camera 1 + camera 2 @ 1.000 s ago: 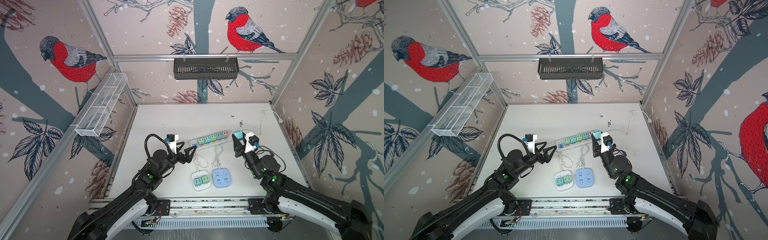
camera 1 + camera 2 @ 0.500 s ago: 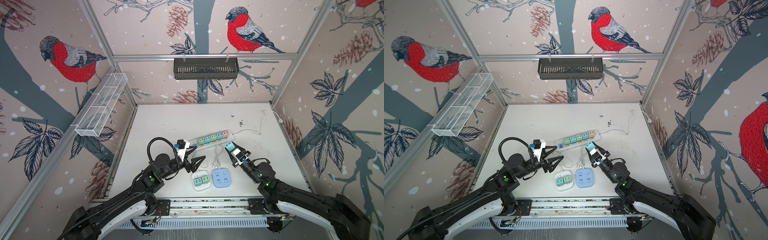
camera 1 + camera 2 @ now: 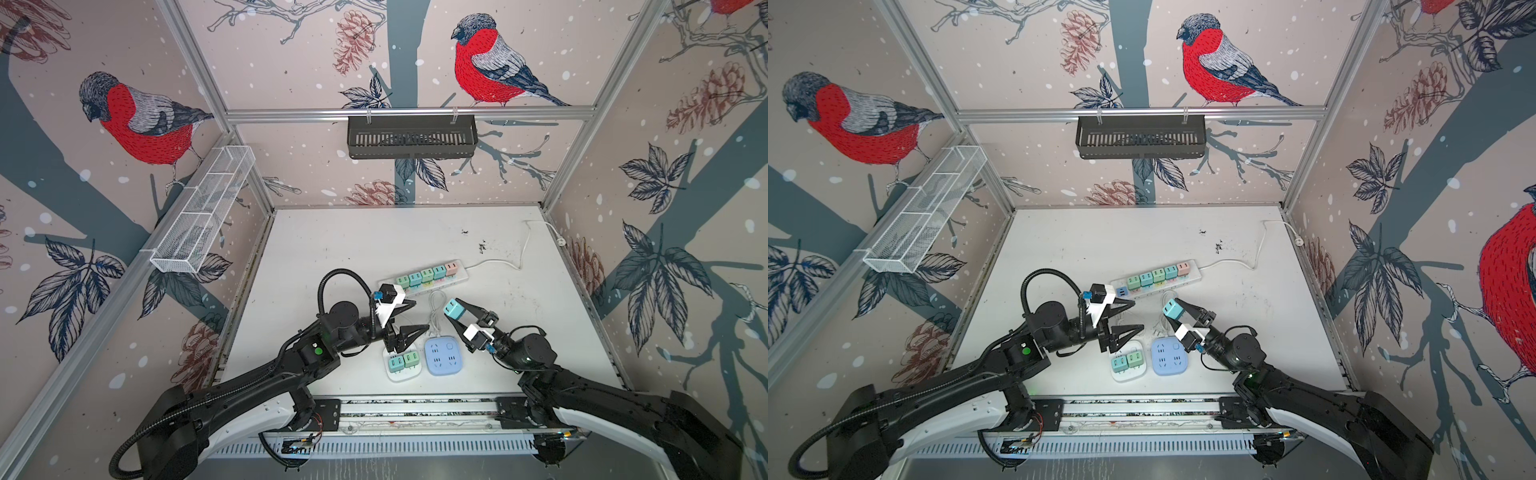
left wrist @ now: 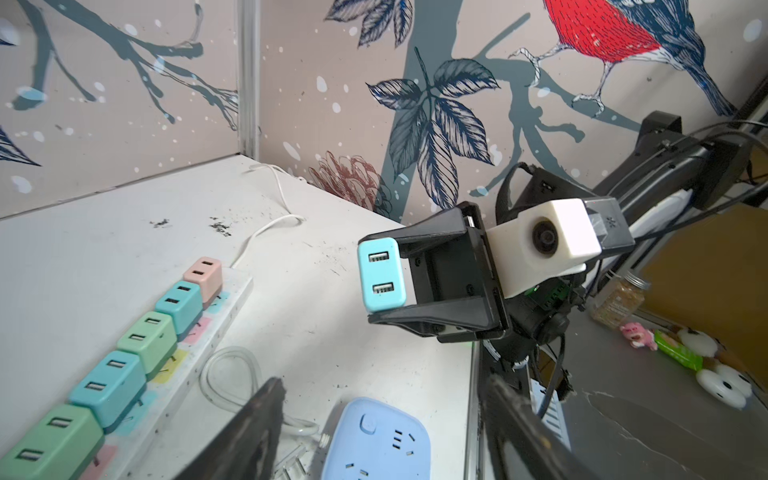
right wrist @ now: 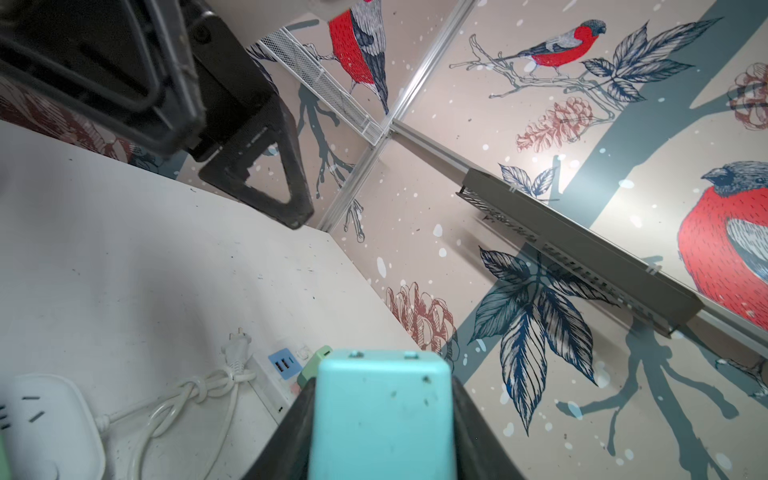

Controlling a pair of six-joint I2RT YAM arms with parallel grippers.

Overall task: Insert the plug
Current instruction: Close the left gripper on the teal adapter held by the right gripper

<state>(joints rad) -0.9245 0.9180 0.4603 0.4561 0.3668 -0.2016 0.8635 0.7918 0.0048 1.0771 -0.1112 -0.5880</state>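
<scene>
Right claw (image 3: pixel 454 311) clamped on the teal plug (image 4: pixel 381 275), now drawn back from the power strip (image 3: pixel 424 279).
You hold the plug in the air between the strip and the blue socket block (image 3: pixel 444 356); your left claw (image 3: pixel 420 316), jaws apart and empty, has moved in near it. Insertion is likely headed for the blue block.

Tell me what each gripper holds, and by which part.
Right gripper: the light blue USB charger plug, pinched on two opposite sides of its body, port face outward. Left gripper: open, holding nothing.
</scene>
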